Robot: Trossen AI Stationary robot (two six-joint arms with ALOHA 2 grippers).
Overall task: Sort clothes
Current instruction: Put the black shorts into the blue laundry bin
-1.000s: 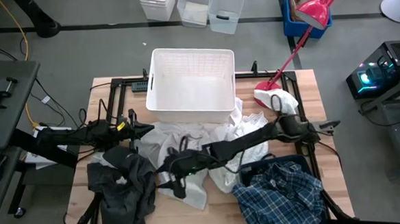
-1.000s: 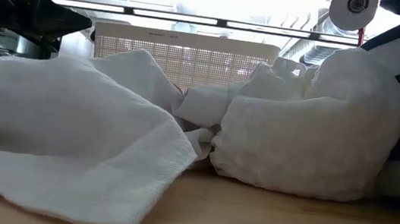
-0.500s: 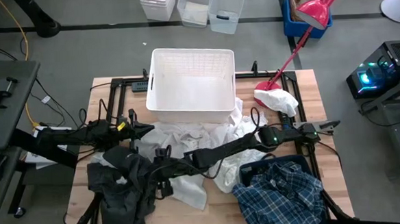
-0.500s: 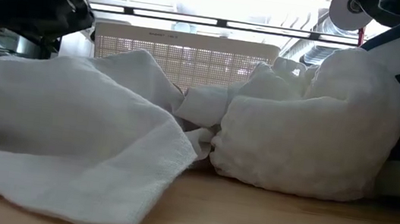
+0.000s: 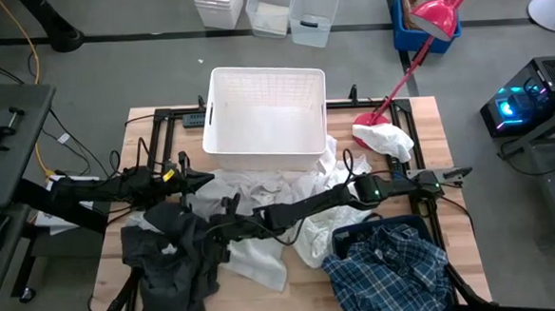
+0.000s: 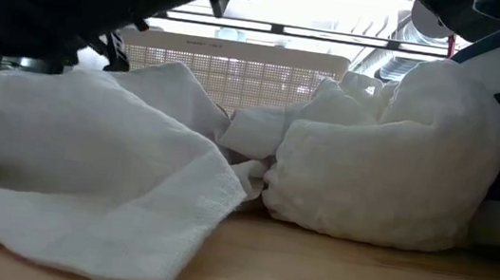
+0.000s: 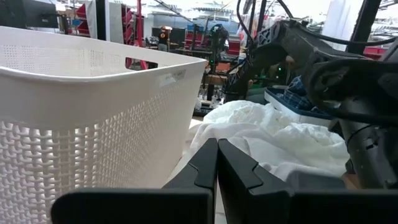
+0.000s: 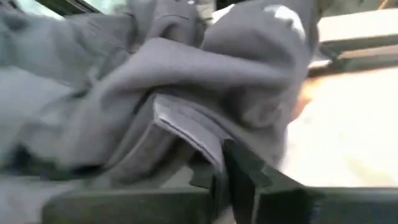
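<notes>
A charcoal grey garment (image 5: 169, 256) lies heaped at the table's near left. My right arm reaches across from the right, and my right gripper (image 5: 215, 238) is shut on that garment's right edge. White clothes (image 5: 260, 190) lie crumpled mid-table against the near wall of the white basket (image 5: 268, 118). A navy-and-white plaid garment (image 5: 388, 264) fills the dark bin at the near right. My left gripper (image 5: 201, 181) is shut, with nothing between its fingers, beside the basket's near left corner by the white clothes' edge. My right gripper pinches a folded hem edge of the grey garment (image 8: 208, 152) between its two fingers (image 8: 245, 171). It comes in low from the table's right. The rest of the garment lies slack in its heap on the table.
A small white cloth (image 5: 393, 142) lies by the base of a red lamp (image 5: 415, 53) at the far right. The dark bin's rim (image 5: 358, 232) stands close to the near side of my right arm. Bare wood (image 5: 304, 292) shows at the near middle.
My right gripper has travelled toward the table's left edge, over the white clothes, and now sits at the grey garment's right edge. In the low view its dark arm has come in across the upper left. The clothes have stayed where they were.
</notes>
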